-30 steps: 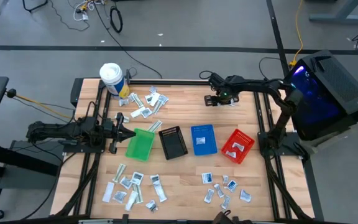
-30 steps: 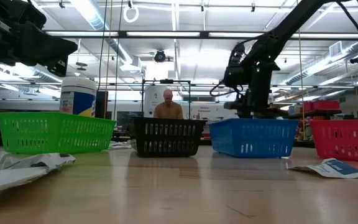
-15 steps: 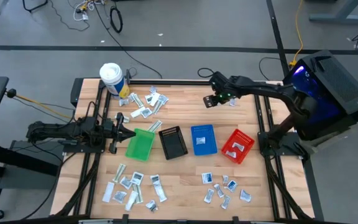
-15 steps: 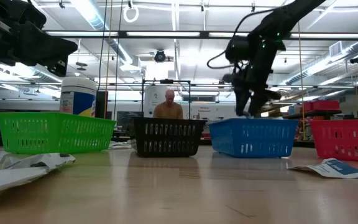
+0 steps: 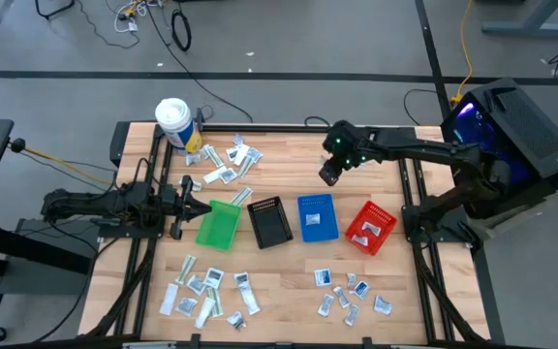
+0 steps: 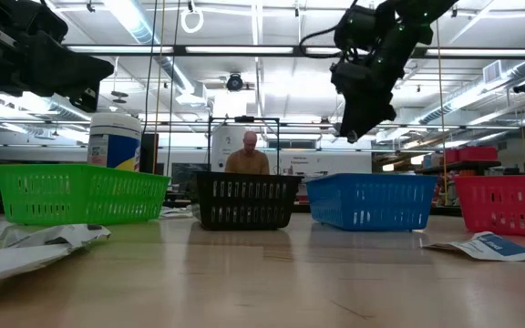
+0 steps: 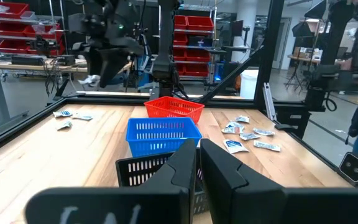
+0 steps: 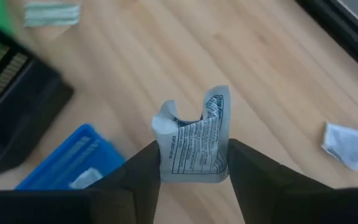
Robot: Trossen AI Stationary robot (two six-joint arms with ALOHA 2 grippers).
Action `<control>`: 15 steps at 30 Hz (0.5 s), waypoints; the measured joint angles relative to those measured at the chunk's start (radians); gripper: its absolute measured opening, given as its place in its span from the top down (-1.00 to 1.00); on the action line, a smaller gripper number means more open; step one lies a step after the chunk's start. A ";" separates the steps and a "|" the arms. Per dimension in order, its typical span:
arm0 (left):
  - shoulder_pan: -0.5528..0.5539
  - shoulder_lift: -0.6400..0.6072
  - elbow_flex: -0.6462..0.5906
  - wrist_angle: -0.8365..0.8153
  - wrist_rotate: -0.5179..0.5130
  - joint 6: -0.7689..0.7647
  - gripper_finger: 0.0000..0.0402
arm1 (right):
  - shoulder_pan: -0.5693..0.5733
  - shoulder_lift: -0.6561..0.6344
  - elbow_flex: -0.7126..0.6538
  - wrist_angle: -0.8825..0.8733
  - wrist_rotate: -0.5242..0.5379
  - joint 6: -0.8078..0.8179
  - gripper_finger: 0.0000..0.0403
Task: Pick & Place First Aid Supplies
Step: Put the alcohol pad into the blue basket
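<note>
Waiting at the table's left edge, the left gripper (image 5: 194, 205) points its nearly closed, empty fingers at the green bin (image 5: 219, 225). Raised over bare wood behind the blue bin (image 5: 317, 216), the right gripper (image 5: 328, 174) pinches a printed sachet (image 8: 194, 145); its wrist view shows this clearly, and blurred loose sachets (image 8: 347, 144) lie beyond.

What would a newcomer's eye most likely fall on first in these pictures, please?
Probably the row of four small bins mid-table: green bin, black bin, blue bin and red bin. Behind the blue bin, raised off the table, the right gripper pinches a crumpled printed sachet. The left gripper waits beside the green bin, with more sachets scattered along the table's near edge.
</note>
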 joint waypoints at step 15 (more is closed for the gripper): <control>0.000 0.000 0.000 0.000 0.000 0.000 0.84 | 0.220 0.000 0.000 0.019 -0.095 -0.306 0.10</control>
